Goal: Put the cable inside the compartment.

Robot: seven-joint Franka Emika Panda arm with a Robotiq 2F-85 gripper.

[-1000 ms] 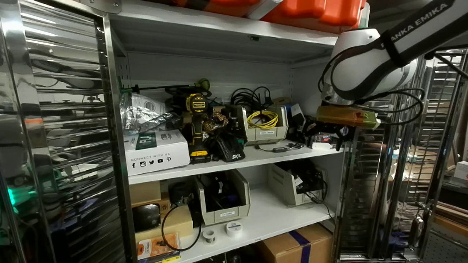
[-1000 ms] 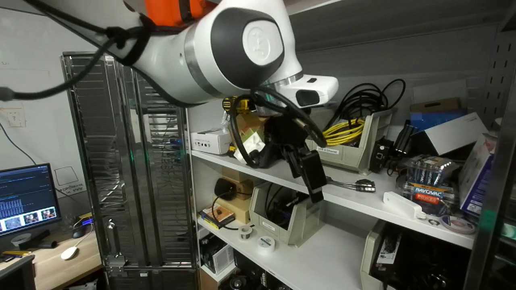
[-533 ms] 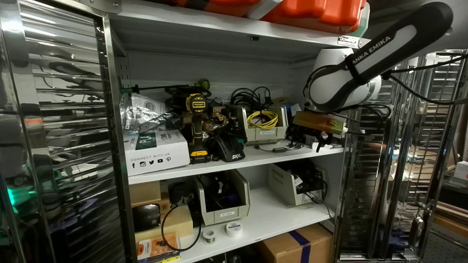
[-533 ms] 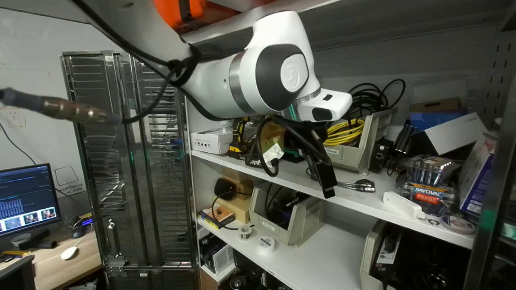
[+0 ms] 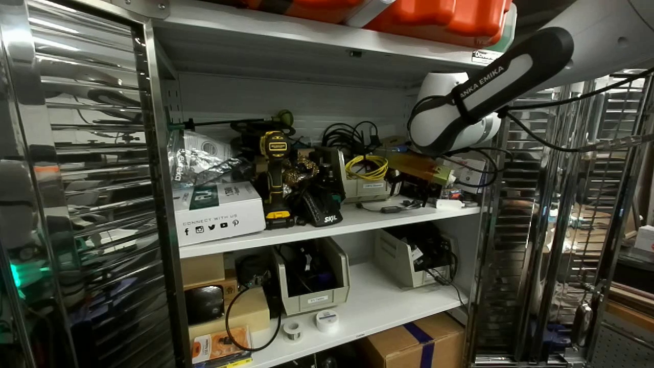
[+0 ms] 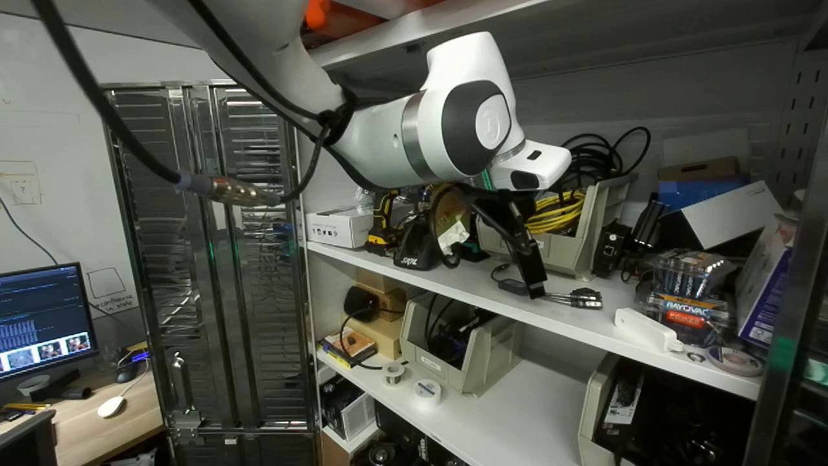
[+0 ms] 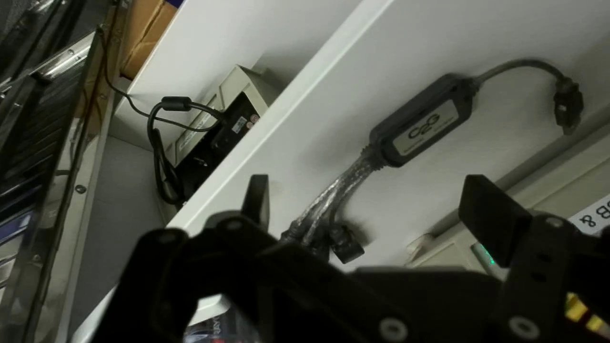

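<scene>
The cable is a dark adapter with a C2G label (image 7: 421,126), a short plug lead and several braided leads. It lies on the upper shelf, also seen in both exterior views (image 5: 392,209) (image 6: 579,298). The compartment is the cream open-topped bin (image 5: 370,189) behind it, with black cables looping out and a yellow coil at its front; it shows in an exterior view (image 6: 556,254) and partly in the wrist view (image 7: 548,195). My gripper (image 7: 369,207) is open and empty above the cable. The braided leads' plugs lie between its fingers, partly hidden by the left one.
Two more cream bins (image 5: 314,301) (image 5: 421,273) stand on the lower shelf. A drill (image 5: 276,174) and a white carton (image 5: 219,212) are left of the compartment. A battery pack (image 6: 689,298) and a white bar (image 6: 647,329) lie near the upper shelf's front edge.
The arm has moved further in over the upper shelf, leftward in one view and rightward in another, bringing the gripper near the cable. The cable and bins have not moved.
</scene>
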